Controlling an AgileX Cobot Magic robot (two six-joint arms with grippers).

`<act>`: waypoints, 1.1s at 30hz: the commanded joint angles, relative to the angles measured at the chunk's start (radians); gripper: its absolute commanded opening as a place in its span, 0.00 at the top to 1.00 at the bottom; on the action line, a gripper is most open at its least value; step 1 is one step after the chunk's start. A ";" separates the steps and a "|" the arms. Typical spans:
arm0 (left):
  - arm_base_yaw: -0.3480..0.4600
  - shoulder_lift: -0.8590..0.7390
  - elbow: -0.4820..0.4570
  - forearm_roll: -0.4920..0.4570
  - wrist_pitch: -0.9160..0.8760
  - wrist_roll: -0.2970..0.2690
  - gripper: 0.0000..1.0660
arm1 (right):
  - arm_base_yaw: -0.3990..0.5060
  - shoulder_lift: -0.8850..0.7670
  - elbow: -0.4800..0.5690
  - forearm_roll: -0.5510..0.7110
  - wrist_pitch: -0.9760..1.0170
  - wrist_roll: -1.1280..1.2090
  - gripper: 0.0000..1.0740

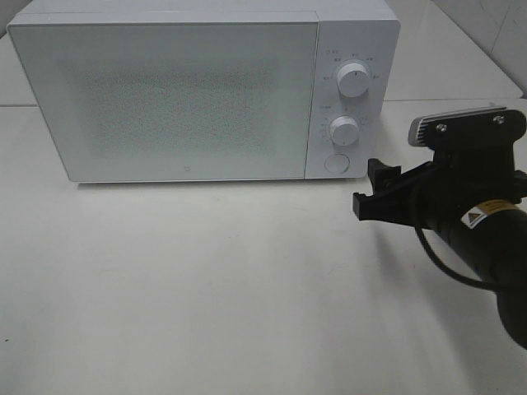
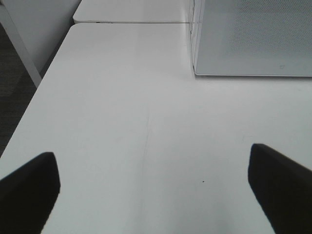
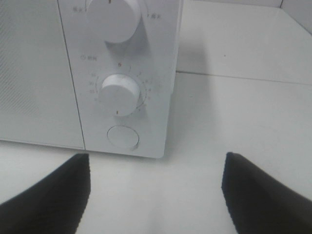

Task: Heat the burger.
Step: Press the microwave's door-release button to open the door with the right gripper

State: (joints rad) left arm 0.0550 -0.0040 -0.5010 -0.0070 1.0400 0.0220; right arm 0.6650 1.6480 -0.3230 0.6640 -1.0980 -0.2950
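The burger is out of view in every frame. A white microwave (image 1: 165, 90) stands at the back of the table with its door shut, and the dotted door hides whatever is inside. My right gripper (image 1: 369, 188) hovers open and empty just right of the microwave's lower front corner. In the right wrist view, this gripper (image 3: 156, 161) faces the lower knob (image 3: 118, 94) and the round button (image 3: 123, 137). My left gripper (image 2: 152, 153) is wide open over bare table, left of the microwave's corner (image 2: 195, 73). It does not show in the exterior view.
The control panel carries an upper knob (image 1: 355, 79), a lower knob (image 1: 344, 129) and a round button (image 1: 336, 162). The white table (image 1: 206, 288) stretches in front of the microwave. Its left edge (image 2: 29, 112) drops off to dark floor.
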 commanded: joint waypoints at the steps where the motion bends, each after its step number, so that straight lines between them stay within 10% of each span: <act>1: 0.005 -0.020 -0.003 -0.003 -0.009 0.001 0.04 | 0.062 0.057 0.002 0.060 -0.051 -0.011 0.31; 14: 0.005 -0.020 -0.003 -0.003 -0.009 0.001 0.04 | 0.095 0.086 0.002 0.078 -0.061 0.152 0.31; 33: 0.005 -0.020 -0.003 -0.003 -0.009 0.001 0.04 | 0.095 0.086 0.002 0.078 -0.061 1.382 0.56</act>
State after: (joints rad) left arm 0.0550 -0.0040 -0.5010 -0.0070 1.0400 0.0220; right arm 0.7570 1.7360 -0.3220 0.7410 -1.1470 1.0370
